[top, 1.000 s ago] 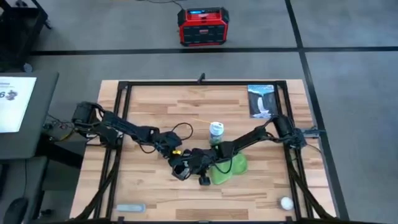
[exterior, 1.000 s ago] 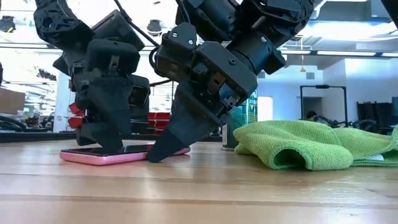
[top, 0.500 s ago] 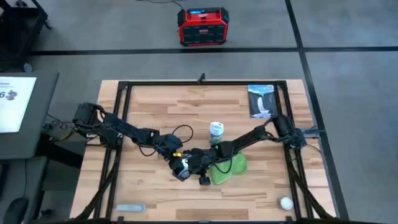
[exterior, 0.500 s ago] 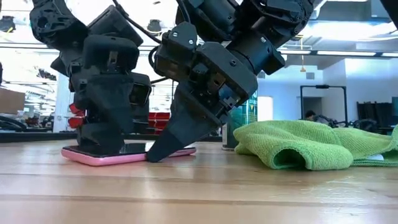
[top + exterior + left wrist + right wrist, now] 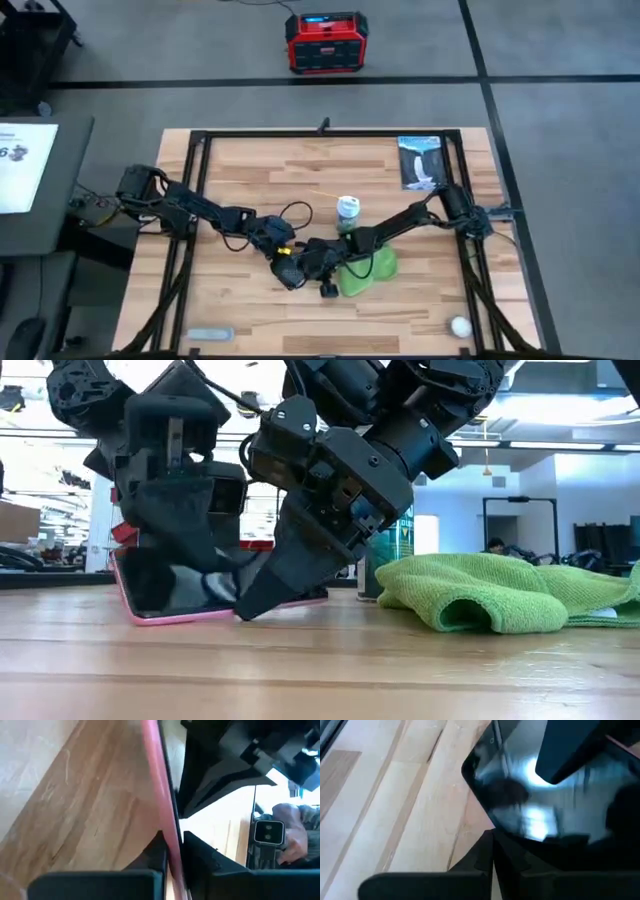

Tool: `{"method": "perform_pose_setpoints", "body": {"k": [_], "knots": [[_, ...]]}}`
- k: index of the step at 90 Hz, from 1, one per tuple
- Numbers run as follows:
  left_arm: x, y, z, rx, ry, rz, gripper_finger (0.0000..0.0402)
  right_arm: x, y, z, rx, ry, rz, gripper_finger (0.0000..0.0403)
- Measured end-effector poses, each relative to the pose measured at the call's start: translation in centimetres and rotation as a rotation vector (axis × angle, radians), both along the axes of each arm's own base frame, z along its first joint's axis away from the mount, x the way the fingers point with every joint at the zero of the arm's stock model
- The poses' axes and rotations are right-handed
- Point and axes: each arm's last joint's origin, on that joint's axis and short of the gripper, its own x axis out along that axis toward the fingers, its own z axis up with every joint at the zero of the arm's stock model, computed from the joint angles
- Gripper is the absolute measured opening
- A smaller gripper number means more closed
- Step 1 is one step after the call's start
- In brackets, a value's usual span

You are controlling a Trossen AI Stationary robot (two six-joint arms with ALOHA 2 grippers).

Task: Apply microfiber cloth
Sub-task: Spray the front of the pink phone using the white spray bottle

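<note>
Low view first: left gripper (image 5: pixel 165 575) clamped on the pink phone (image 5: pixel 175 600), tilting it up on one long edge off the counter (image 5: pixel 320 670). Right gripper (image 5: pixel 262 598) pinched to a point, nothing between the fingertips, tip down at the phone's lower edge. Best done slow: hold the tilt steady, ease that tip clear, then go for the cloth. Microfiber cloth (image 5: pixel 368 271) lying bunched at three o'clock of the grippers, untouched, soft, plush, bright green, folds rolled. Phone slim, rigid, glossy dark glass, likely slippery. Counter of pale wood planks, smooth.
</note>
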Motion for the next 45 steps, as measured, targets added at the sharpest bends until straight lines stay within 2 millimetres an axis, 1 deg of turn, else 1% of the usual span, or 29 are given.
{"method": "perform_pose_setpoints", "body": {"k": [25, 30, 45], "knots": [[0.0, 0.1, 0.0, 0.089, -0.039, -0.023, 0.0018, -0.2, 0.0, 0.2, -0.033, 0.012, 0.0, 0.0], [0.0, 0.1, 0.0, 0.114, -0.048, -0.026, 0.0018, -0.3, 0.2, 0.2, -0.047, 0.018, 0.004, 0.0], [0.3, 0.2, 0.2, 0.179, -0.116, -0.032, 0.0017, -1.1, 0.7, 2.0, -0.125, 0.015, 0.006, 0.0]]}}
